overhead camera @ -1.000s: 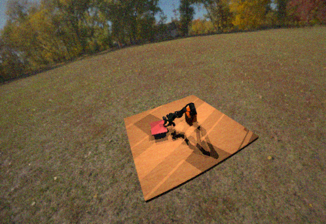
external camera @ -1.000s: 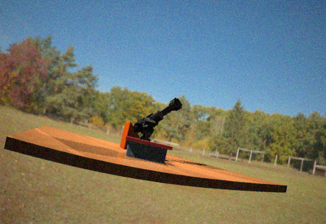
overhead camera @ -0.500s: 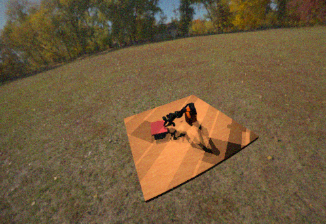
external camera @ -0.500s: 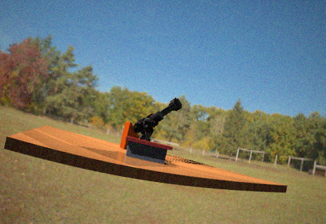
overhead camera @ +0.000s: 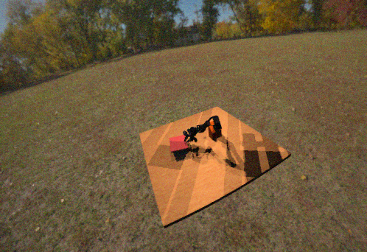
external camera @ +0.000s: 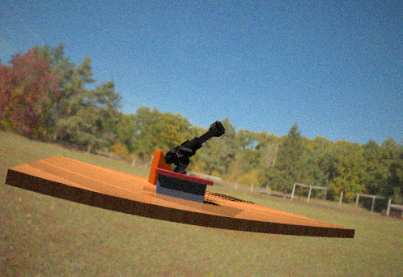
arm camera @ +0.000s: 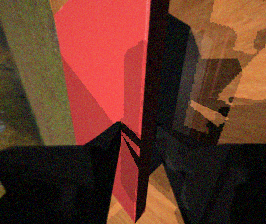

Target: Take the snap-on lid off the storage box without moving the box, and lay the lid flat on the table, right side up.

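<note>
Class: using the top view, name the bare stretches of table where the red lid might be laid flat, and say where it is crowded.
Free: the wide stretch of table between the box and the near edge, and the strip left of the lid. Crowded: between box and arm base, where the gripper is shut on the lid's edge.

The black two-fingered tool point(arm camera: 134, 150) is clamped on the edge of the flat red snap-on lid point(arm camera: 104, 65); dark box wall point(arm camera: 176, 85) shows beside it. Orange wooden counter point(arm camera: 254, 50) lies beyond.

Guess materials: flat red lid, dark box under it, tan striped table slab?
Flat red lid: looks like matte plastic, judging by its even colour, lack of gloss and thin crisp edge, now pinched in the gripper. Dark box: probably plastic too, dull and uniform. Tan striped table slab: wood-like, with plank bands and a satin finish.
</note>
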Action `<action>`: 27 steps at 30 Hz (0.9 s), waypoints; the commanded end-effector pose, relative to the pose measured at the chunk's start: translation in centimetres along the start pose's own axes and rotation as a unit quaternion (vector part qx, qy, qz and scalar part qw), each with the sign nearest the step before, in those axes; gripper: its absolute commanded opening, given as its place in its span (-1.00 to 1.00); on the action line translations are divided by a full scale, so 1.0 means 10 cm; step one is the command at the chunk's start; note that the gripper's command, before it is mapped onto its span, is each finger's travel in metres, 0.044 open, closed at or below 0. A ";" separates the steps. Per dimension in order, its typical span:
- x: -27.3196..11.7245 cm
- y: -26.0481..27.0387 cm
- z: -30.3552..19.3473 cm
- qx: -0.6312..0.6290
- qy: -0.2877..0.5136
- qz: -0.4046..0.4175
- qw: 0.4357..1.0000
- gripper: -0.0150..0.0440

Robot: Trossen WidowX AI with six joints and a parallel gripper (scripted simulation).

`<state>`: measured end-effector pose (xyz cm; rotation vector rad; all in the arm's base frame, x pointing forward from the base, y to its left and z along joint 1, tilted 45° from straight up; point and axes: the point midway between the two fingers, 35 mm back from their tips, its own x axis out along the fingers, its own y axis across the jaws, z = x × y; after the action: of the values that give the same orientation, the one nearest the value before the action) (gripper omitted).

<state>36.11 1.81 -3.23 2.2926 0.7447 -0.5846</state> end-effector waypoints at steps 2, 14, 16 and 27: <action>-0.01 0.02 0.00 -0.001 0.000 0.000 1.000 -0.49; -0.03 0.03 0.00 -0.001 0.000 0.000 1.000 -0.49; -0.04 0.03 0.00 -0.001 0.000 0.000 1.000 -0.49; -0.05 0.05 0.00 -0.001 0.000 0.000 1.000 -0.49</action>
<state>36.00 1.52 -2.90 2.2917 0.7481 -0.5863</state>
